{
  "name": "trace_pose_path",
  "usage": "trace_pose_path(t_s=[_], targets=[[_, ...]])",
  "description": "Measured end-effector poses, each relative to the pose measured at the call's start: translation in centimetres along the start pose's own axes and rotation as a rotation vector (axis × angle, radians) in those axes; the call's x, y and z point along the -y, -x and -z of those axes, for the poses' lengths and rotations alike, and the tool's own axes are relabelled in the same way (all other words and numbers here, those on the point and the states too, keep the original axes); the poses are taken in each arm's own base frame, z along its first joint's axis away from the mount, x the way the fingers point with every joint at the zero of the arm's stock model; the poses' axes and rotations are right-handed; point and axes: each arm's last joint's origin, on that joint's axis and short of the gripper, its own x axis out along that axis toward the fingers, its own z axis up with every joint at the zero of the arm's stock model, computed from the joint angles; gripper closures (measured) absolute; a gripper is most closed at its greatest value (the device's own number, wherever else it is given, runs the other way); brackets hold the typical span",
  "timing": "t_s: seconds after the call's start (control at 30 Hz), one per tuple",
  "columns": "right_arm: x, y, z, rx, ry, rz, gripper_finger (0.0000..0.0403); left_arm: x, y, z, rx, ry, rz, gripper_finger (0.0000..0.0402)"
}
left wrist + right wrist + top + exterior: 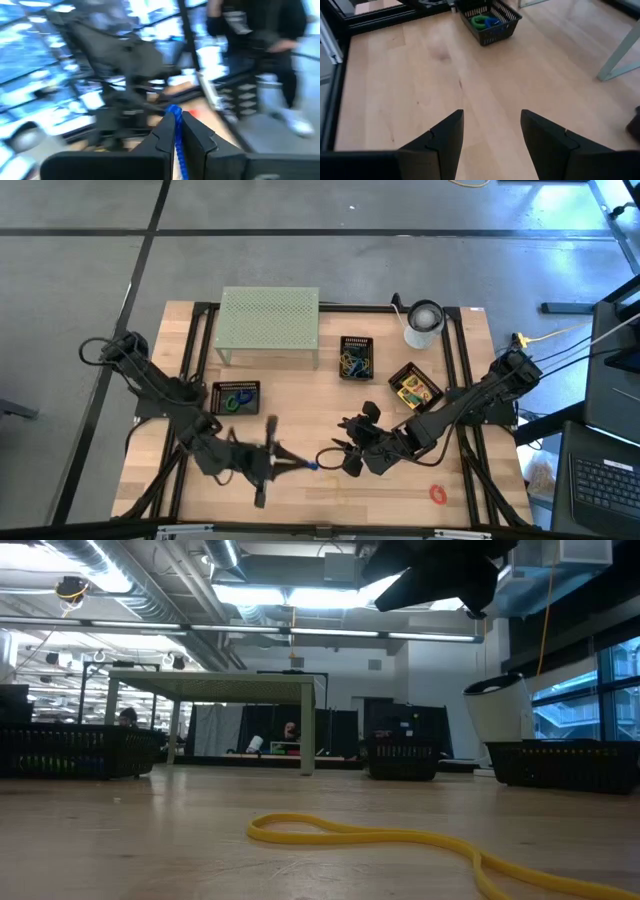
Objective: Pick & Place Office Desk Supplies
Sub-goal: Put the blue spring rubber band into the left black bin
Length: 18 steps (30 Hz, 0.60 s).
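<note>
Left gripper (177,125) near table's front edge, fingers pinching blue loop clip (176,131). Clip looks light, flexible, ribbed; hold by thin rim. Right gripper (491,131) just beside it, fingers spread, empty. Red clip (438,493) lies near front-right corner.

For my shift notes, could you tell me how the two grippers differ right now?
The left gripper is shut on a blue clip; the right gripper is open and holds nothing. The left sits front left of the table, the right near its middle. Both have dark fingers.
</note>
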Motion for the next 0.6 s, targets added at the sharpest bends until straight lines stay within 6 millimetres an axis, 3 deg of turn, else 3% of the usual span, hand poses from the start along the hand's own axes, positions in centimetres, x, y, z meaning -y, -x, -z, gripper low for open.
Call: trace_pose_path(t_s=[0.27, 0.6], targets=[[0.0, -0.4, -0.9, 0.057, -0.043, -0.016, 0.0204, -1.7, 1.6, -0.5, -0.087, -0.078, -0.343, 0.0387], [-0.6, -0.3, -2.3, 0.18, -0.101, -0.059, 0.0204, -3.6, 1.6, -0.2, -0.129, -0.107, -0.327, 0.0387]])
